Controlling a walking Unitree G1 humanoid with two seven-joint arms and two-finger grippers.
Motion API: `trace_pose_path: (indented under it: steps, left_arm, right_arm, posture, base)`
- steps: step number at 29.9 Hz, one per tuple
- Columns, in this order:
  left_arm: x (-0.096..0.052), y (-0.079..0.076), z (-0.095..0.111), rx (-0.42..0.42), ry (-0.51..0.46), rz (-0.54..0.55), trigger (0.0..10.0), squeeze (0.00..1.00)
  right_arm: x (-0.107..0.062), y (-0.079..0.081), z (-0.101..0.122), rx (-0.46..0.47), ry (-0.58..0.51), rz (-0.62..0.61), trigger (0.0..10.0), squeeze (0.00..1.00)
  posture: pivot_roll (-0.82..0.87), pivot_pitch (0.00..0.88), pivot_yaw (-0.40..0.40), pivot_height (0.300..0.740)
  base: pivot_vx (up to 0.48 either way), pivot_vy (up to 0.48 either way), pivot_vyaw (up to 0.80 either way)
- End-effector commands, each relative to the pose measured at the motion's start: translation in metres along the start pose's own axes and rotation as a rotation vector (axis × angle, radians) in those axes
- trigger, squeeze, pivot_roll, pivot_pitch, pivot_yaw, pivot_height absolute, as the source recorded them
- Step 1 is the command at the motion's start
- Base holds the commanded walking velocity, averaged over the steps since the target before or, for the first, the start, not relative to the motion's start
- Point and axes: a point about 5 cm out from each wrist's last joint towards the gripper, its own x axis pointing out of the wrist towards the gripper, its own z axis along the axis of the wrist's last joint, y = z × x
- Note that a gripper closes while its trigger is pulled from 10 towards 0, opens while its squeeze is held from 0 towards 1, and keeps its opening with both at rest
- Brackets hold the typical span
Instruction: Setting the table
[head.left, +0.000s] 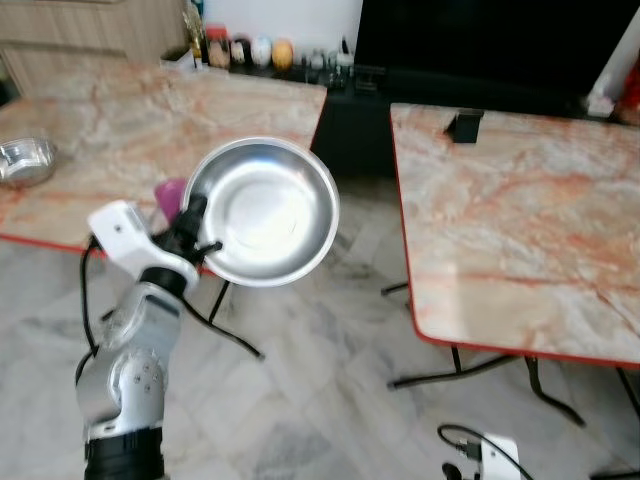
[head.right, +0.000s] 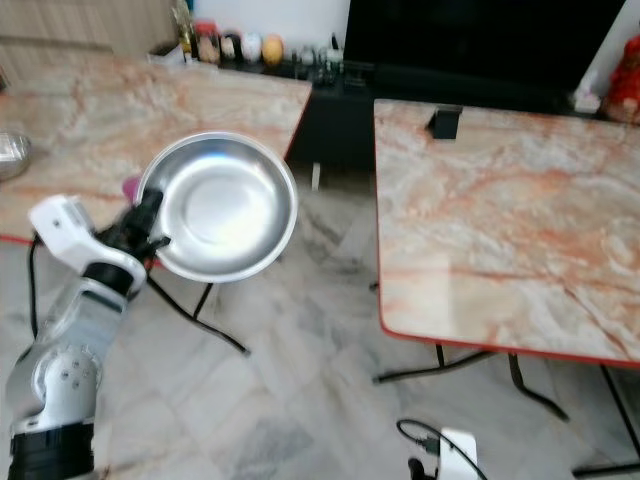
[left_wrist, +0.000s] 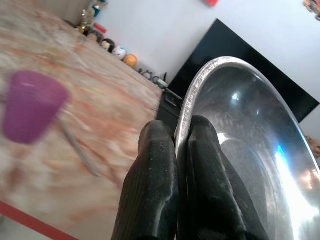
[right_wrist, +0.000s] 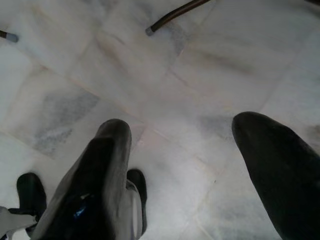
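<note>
Up front, left end effector (head.left: 205, 232) clamps the rim of one steel bowl (head.left: 262, 212), fingers (left_wrist: 155, 185) pinched either side of the edge, bowl held in the air over the floor gap between two marble benches. Left bench (head.left: 110, 140) carries one purple cup (head.left: 170, 196) near its edge and a second steel bowl (head.left: 24, 160) far left. Right bench (head.left: 520, 220) has one small black object (head.left: 464, 125) at its far side. Right end effector (right_wrist: 185, 165) hangs low over the tiled floor (right_wrist: 165, 75), fingers spread apart.
</note>
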Motion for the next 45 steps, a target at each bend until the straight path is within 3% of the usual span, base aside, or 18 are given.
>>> trace_pose_path:
  steps: [1, 45]
  left_arm:
    - [0.003, -0.0135, 0.0006, -0.004, -0.011, -0.052, 10.0, 0.0]
    - [-0.0002, -0.0175, -0.0052, 0.042, 0.052, -0.116, 10.0, 0.0]
  right_arm:
    - [-0.0018, -0.0087, -0.0025, 0.02, 0.002, -0.028, 10.0, 0.0]
    - [-0.0029, -0.0083, -0.0063, 0.053, -0.002, -0.04, 10.0, 0.0]
  posture:
    - [0.1, 0.0, -0.073, 0.74]
    - [0.09, 0.0, -0.052, 0.74]
  base:
    - [0.0, -0.405, 0.0]
    - [0.0, -0.397, 0.0]
